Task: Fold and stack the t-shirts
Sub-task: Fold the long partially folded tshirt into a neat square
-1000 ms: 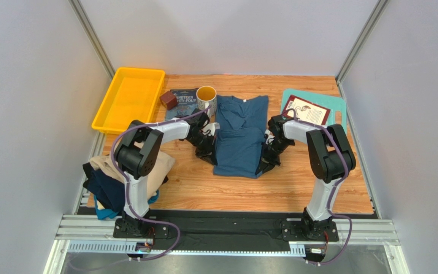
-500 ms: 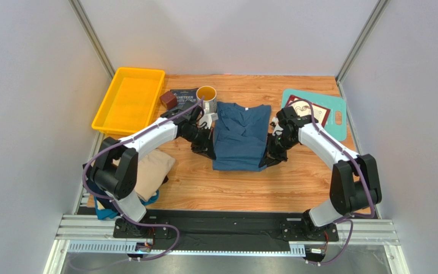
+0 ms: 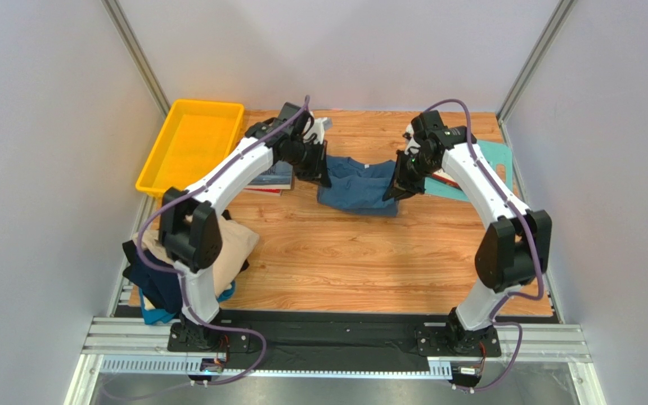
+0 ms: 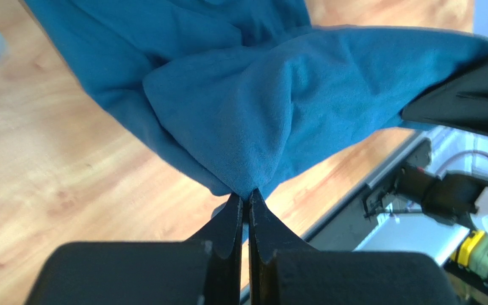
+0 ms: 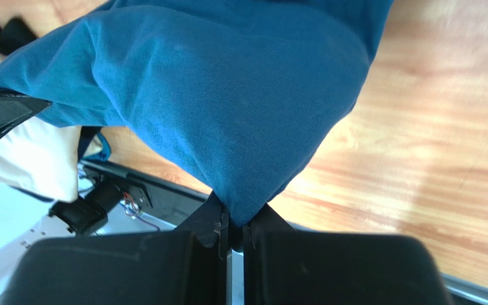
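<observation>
Now | left tool (image 4: pixel 248 198), right tool (image 5: pixel 232 222) pinching teal t-shirt (image 3: pixel 359 187) | nearby: yellow tray (image 3: pixel 190 145), book (image 3: pixel 278 175), cutting board (image 3: pixel 501 160)

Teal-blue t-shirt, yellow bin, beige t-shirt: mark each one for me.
teal-blue t-shirt (image 3: pixel 359 181), top view, middle of the hanging cloth
yellow bin (image 3: pixel 190 145), top view, bare floor
beige t-shirt (image 3: pixel 236 243), top view, exposed right part

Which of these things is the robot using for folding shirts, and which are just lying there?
For the job: blue shirt, pinched by the left gripper and right gripper; shirt pile by the left arm.
Just lying about: yellow tray, book, cutting board.
</observation>
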